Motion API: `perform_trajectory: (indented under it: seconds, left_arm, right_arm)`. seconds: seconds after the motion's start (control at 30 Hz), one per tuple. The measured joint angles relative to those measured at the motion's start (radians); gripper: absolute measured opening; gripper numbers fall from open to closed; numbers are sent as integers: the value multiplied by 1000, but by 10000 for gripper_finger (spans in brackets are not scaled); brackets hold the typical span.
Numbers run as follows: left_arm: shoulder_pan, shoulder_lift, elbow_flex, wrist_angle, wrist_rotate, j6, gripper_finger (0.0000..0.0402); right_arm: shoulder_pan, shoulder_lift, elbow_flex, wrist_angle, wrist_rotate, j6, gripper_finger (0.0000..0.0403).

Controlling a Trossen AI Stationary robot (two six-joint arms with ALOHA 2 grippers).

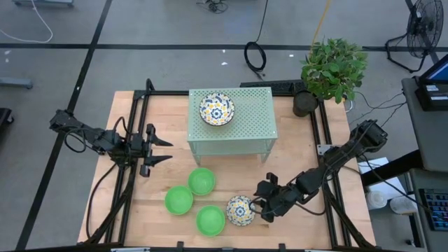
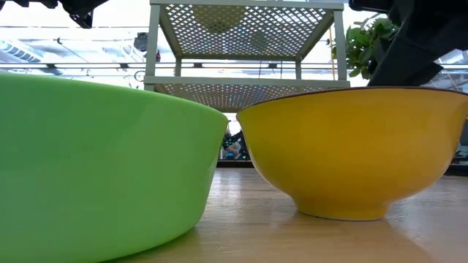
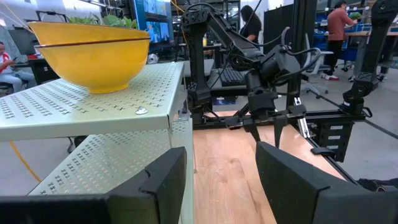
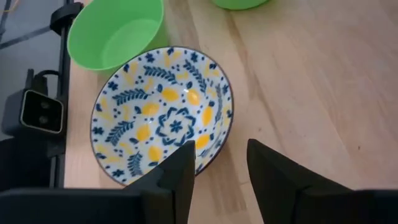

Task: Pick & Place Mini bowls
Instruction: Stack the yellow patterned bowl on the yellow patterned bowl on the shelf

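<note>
Three floral bowls: two stacked on the stand point(image 1: 241, 122) at upper centre point(image 1: 217, 109), one at lower centre point(image 1: 240, 210), its rim beyond my right pincer's point(image 1: 262, 203) parted fingers. Three green bowls point(image 1: 201, 180) lie beside it. My left pincer point(image 1: 162, 150) waits unclenched, centre-left.

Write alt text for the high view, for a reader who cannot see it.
Seen from above, the right gripper reaches, jaws open, to a floral bowl at the wooden table's front edge, beside three green bowls. More floral bowls sit on a pale green perforated stand behind, and the left gripper waits open at the stand's left.
</note>
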Motion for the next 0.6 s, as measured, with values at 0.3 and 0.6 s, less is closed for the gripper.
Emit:
perform_trajectory:
  seconds: [0.3,0.6]
  left_arm:
    - [0,0,0,0,0,0,198]
    - [0,0,0,0,0,0,198]
  right_arm:
    - [2,49,0,33,-29,51,122]
    - [-5,106,0,100,-80,44,120]
